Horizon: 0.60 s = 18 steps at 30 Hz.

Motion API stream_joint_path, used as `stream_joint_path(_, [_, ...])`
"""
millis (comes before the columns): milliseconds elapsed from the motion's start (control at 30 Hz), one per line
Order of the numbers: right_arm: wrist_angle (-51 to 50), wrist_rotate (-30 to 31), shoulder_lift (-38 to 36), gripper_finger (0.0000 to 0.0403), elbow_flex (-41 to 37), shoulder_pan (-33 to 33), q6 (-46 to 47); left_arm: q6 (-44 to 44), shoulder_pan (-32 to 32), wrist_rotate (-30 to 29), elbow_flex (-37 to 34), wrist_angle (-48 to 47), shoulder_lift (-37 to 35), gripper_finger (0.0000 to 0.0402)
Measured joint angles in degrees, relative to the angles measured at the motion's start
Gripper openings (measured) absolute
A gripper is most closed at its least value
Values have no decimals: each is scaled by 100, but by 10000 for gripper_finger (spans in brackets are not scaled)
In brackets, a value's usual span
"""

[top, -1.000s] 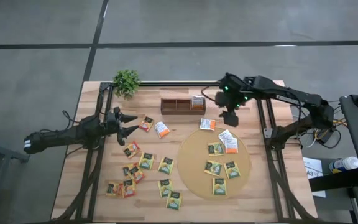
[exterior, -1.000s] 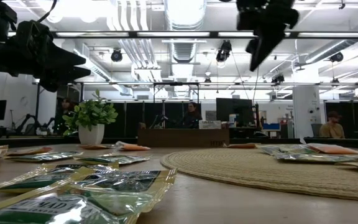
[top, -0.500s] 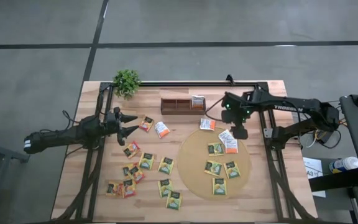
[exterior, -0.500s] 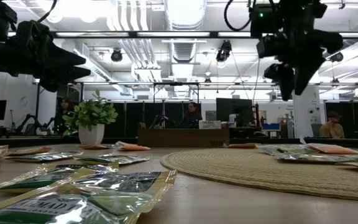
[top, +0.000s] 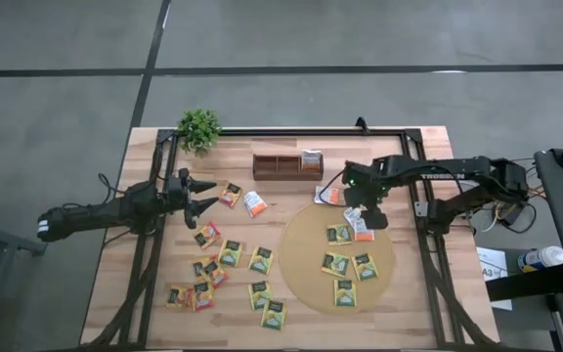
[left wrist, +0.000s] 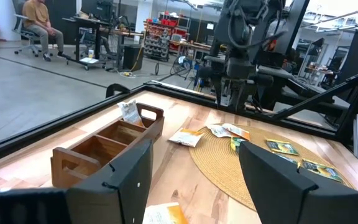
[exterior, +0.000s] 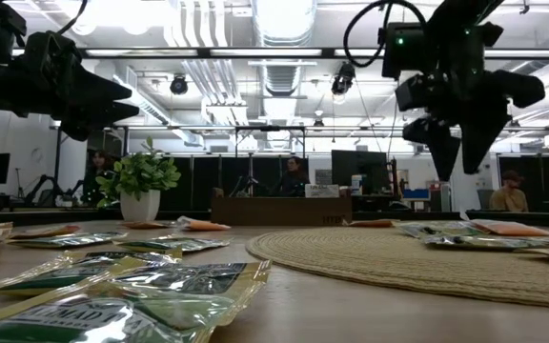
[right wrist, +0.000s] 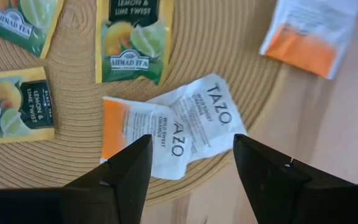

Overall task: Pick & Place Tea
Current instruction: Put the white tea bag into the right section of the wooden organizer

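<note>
Below my right gripper (right wrist: 191, 171) I read "TAZO" on two white sachets (right wrist: 185, 121); the green sachets (right wrist: 134, 38) beyond say "AHMAD TEA", probably "LEMON & LIME TWIST".

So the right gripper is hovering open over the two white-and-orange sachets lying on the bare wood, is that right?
Not quite: the two white-and-orange sachets lie on the round woven mat, near its edge, not on bare wood. The right wrist view shows it. The right gripper does hover open above them.

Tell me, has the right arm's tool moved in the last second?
Yes. The right tool has swung away from the wooden tray and now hangs open over the two white sachets on the round mat.
</note>
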Motion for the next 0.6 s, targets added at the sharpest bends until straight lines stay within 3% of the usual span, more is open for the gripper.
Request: stream_joint_path(600, [310,17,1164,219,-73,235,315,0,-1,-2,0,-2,0,233])
